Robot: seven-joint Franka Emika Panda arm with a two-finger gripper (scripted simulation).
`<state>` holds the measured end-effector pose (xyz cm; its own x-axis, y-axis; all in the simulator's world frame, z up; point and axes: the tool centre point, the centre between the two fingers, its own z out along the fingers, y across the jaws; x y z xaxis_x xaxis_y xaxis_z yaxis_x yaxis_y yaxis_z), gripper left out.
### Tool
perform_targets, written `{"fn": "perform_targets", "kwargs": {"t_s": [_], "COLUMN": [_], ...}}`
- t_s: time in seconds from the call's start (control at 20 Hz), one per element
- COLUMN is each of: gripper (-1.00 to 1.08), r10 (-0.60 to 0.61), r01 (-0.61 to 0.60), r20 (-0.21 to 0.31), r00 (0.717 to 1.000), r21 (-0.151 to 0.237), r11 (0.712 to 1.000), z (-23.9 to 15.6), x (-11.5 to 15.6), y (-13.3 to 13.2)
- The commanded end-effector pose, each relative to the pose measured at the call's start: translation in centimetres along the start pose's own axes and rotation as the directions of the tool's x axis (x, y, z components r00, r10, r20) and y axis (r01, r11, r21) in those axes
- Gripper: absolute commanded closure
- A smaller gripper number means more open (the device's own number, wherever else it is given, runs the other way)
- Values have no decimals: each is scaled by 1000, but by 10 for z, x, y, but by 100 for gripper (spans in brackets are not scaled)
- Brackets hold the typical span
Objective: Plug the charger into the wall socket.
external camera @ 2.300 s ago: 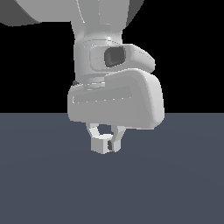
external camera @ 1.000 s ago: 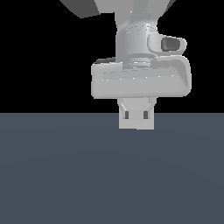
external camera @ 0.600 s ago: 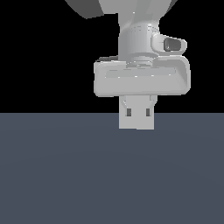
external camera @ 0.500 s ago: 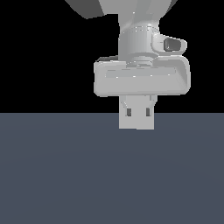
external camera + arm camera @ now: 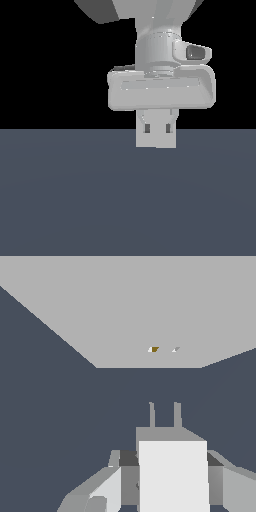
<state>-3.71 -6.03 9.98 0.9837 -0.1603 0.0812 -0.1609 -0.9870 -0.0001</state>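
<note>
While hand [image 5: 172,483] pinches charger [image 5: 172,471], prongs face wall socket [image 5: 150,316], apart.

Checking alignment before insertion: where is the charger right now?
In the wrist view, the charger sits clamped in the gripper, its prongs aimed at the socket ahead, a gap between them.

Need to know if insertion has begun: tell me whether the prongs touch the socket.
Apart. The wrist view shows dark floor between the prongs of the charger and the socket.
</note>
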Motion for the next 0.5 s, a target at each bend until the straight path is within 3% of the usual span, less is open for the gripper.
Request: {"fn": "perform_targets", "kwargs": {"t_s": [0.0,0.45], "gripper": [108,108], "r10": [0,0], "r01": [0,0], "r20": [0,0], "r00": [1000,1000], "r21": [0,0], "r11": [1000,1000], "z": [0,3], "x": [5,36], "y": [0,0]}}
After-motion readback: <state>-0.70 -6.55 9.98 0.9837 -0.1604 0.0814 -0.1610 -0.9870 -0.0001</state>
